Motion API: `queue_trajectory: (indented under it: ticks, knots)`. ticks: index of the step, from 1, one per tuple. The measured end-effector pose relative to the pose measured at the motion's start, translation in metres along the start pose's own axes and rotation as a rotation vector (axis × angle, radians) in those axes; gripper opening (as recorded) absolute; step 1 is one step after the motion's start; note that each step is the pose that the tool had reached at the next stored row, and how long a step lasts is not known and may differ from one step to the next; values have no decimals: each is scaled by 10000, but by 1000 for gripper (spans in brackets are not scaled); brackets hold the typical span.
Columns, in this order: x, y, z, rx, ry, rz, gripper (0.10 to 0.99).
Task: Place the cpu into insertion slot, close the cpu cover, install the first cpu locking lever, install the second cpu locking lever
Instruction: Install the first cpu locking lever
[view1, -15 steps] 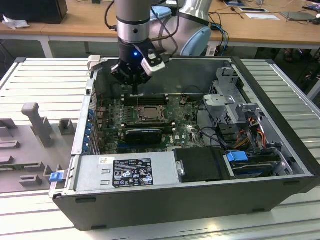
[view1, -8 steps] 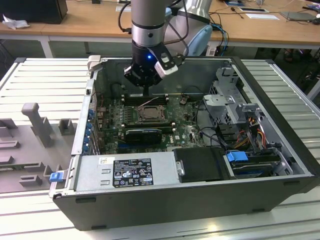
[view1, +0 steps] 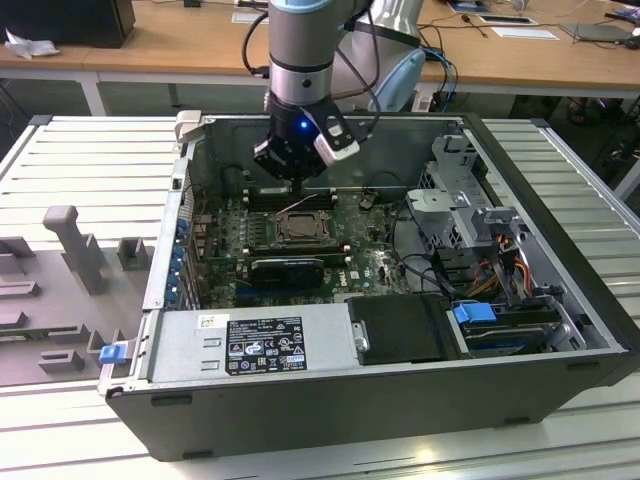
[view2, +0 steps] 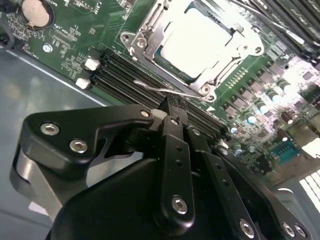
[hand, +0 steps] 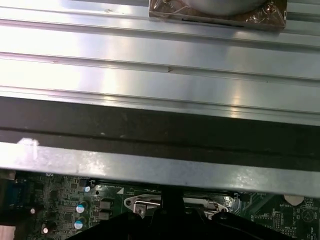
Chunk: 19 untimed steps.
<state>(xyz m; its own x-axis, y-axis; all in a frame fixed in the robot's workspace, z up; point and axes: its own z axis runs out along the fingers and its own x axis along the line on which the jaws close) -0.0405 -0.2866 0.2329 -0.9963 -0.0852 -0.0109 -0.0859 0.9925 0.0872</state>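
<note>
In the second wrist view the cpu (view2: 197, 42) shows its pale silver face lying in the insertion slot (view2: 175, 67). The silvery cpu cover (view2: 150, 27) frames it and looks folded down. A thin wire locking lever (view2: 155, 86) runs along the socket's edge. My gripper (view2: 172, 106) has its black fingers closed together, with their tips right at this lever. I cannot tell whether they clamp it or only touch it. In the exterior view the gripper (view1: 290, 172) hangs inside the open computer case, just behind the insertion slot (view1: 298, 228).
Long black memory slots (view2: 125, 75) lie between the gripper and the socket. A coin battery (view2: 36, 12) sits on the green board. The case wall (hand: 150, 127) stands close by. A power supply box (view1: 250, 345) and a drive cage (view1: 470, 200) flank the board.
</note>
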Motion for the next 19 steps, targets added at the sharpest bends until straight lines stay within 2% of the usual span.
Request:
queue_trajectory:
  ticks: [2, 8, 19]
  knots:
    - [-51, -6, 51, 2, 2, -88, 106]
    - [-134, -6, 94, 2, -1, -94, 106]
    - [-221, -17, 202, 5, -17, -96, 106]
